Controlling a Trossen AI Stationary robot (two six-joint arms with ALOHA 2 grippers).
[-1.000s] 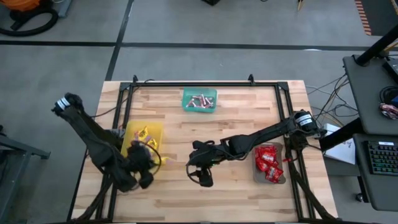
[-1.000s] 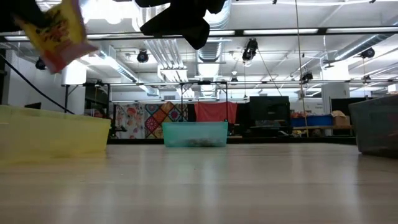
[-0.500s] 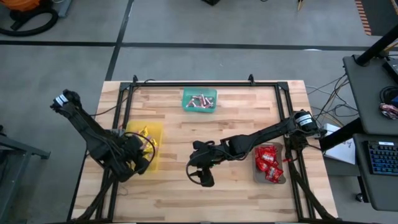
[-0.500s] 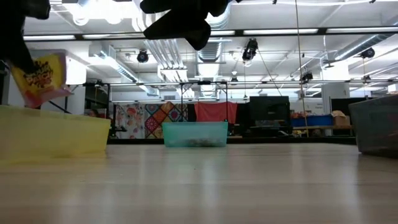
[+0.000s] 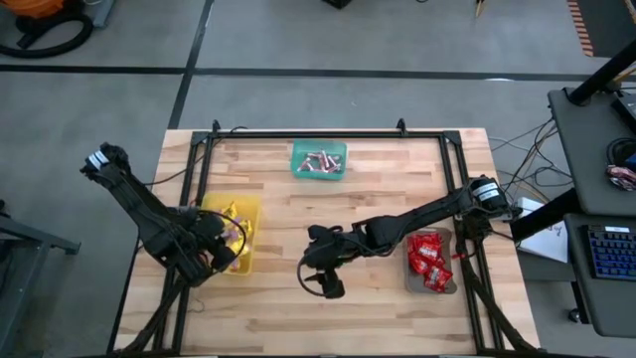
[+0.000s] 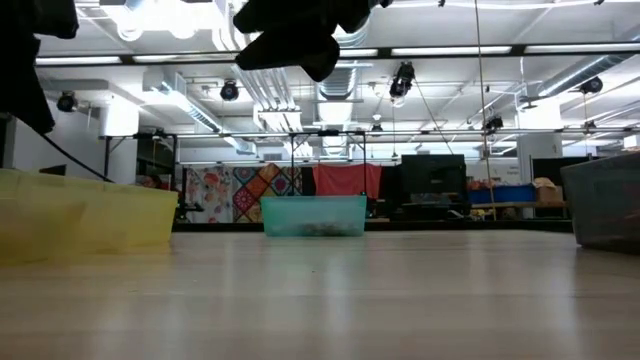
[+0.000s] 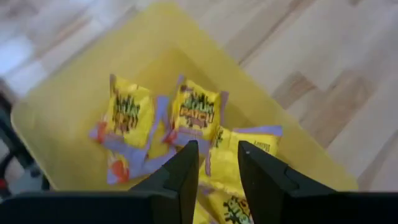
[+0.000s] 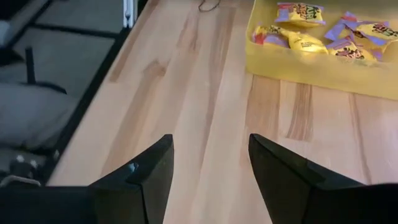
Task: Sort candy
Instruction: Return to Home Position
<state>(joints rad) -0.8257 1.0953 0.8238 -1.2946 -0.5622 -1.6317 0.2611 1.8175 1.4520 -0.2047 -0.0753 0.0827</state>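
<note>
Wooden desk [image 5: 378, 199]: left pincer [image 7: 217, 148], narrowly open and empty, above yellow packets [image 7: 127, 112] in yellow tray [image 7: 62, 109]; right pincer [image 8: 210, 140] half open, empty, mid-desk.

A robotics lab in a large industrial hall. The butcher-block bench [image 5: 328, 209] sits in a black metal frame [image 5: 308, 132] on a grey concrete floor [image 5: 298, 40] marked with dark lines. Off the bench's right edge, loose cables [image 5: 527, 159] run to a desk [image 5: 586, 149] carrying a keyboard [image 5: 608, 254]. Beyond the far edge, strip lights [image 6: 440, 50] and exposed ducts [image 6: 270, 85] hang under an open ceiling, above monitors [image 6: 432, 175] and patterned wall hangings [image 6: 235, 192].
</note>
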